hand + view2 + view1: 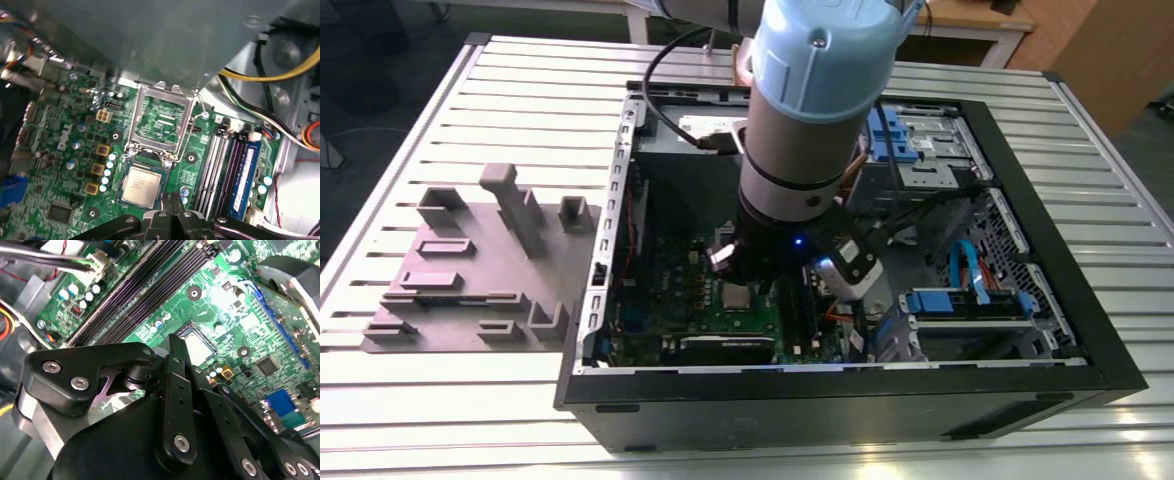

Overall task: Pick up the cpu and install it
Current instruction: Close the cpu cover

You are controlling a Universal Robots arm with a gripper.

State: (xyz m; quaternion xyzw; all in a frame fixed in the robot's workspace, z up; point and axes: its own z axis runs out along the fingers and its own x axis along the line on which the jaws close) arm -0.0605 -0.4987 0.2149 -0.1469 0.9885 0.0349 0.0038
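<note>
- Robot arm (pixel 787 130): reaches from above into the open computer case (pixel 1067 300), which lies on its side on a slatted metal table (pixel 454 120).
- Gripper (pixel 172 198): in both wrist views the two black fingers are pressed together at their tips (pixel 173 342), with nothing between them. They sit low over the motherboard (pixel 60 150), just beside the cpu. Whether they touch it cannot be told.
- Cpu (pixel 141 183): a small square chip with a silvery top, lying flat in its socket on the green motherboard. It is free of the gripper. The second wrist view shows it (pixel 197 347) just past the fingertips; the exterior view shows it (pixel 738 295) as a pale square directly below the arm's wrist.
- Socket frame (pixel 161 117): a hinged metal frame, swung open and standing just beside the cpu.
- Memory slots (pixel 225 170): long parallel slots running near the socket.
- Yellow cables (pixel 260 75): these run along the case wall beyond the slots.
- Grey plastic tray (pixel 467 270): rests on the table outside the case, on the exterior view's left, well apart from the cpu.
</note>
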